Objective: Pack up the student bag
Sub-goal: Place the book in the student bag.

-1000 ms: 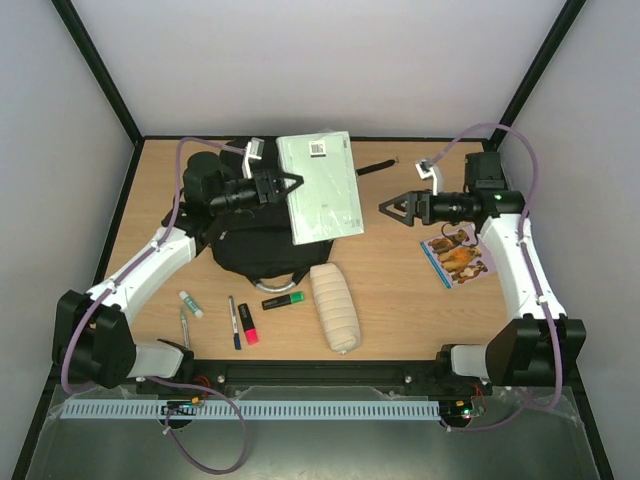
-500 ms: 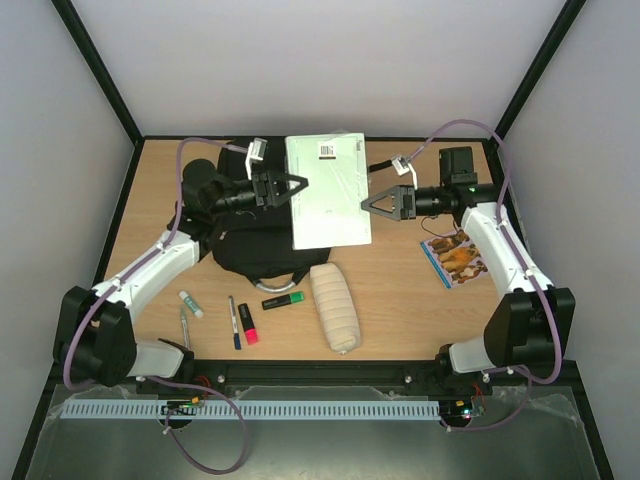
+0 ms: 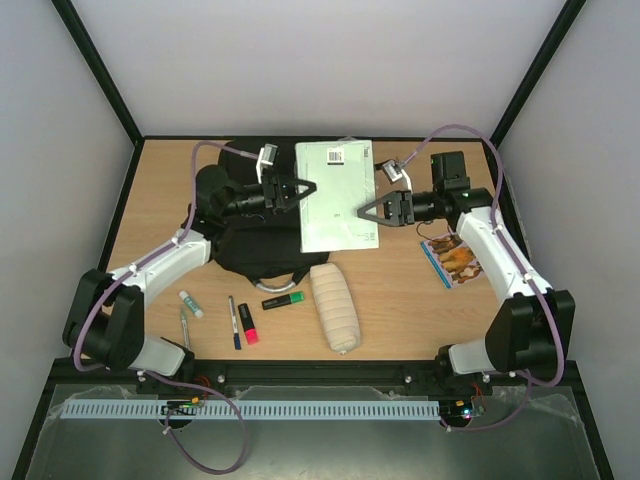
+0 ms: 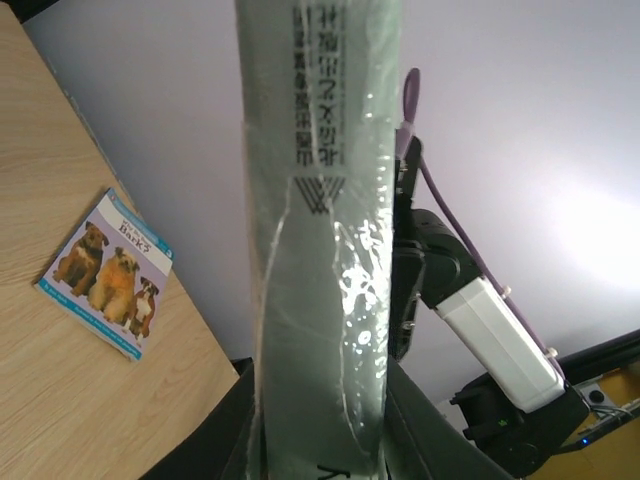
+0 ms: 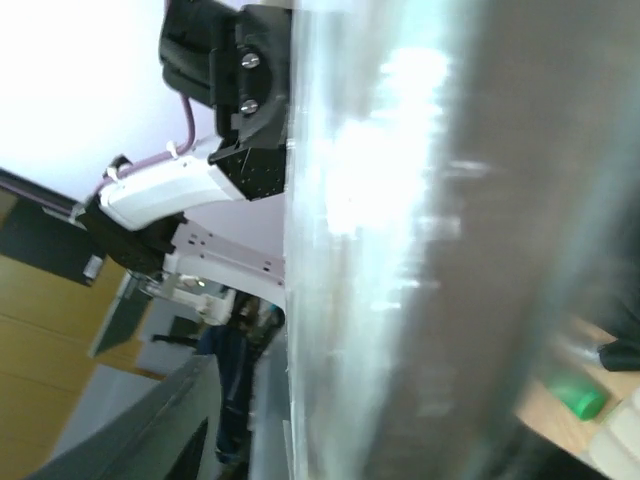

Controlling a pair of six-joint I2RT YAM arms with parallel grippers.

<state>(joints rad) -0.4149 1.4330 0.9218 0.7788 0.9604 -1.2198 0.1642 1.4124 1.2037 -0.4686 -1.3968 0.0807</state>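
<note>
Two grippers met on one object above the light wooden table (image 3: 400, 290). The left gripper (image 3: 303, 188) was clamped narrowly on the 9 o'clock edge of a pale green, plastic-wrapped rectangular book (image 3: 335, 200). The left wrist view showed this book edge-on between the jaws and lifted off the table. The right gripper (image 3: 366, 212) stood at the book's 4 o'clock edge with its jaws partly parted on either side of it. Whether they had taken hold could not be told, since blurred, glossy wrapping filled the right wrist view.

The large black fabric student bag (image 3: 250, 250) lay flat at about 10 o'clock from the table's centre, its 2 o'clock corner hidden under the book. Its opening could not be made out. A cream ribbed fabric pencil roll (image 3: 334, 306) and a green highlighter (image 3: 284, 300) lay unpacked at the bag's 5 o'clock. A thin picture booklet showing dogs (image 3: 458, 258) lay at 3 o'clock on the table.

The step in hand appeared to be two-armed handling of the book, either a transfer or a shared hold before insertion. The next move would call for a firm right-hand grip before the left let go, because the slick wrap could slide. It would also call for an open bag mouth wide enough for the book.
</note>
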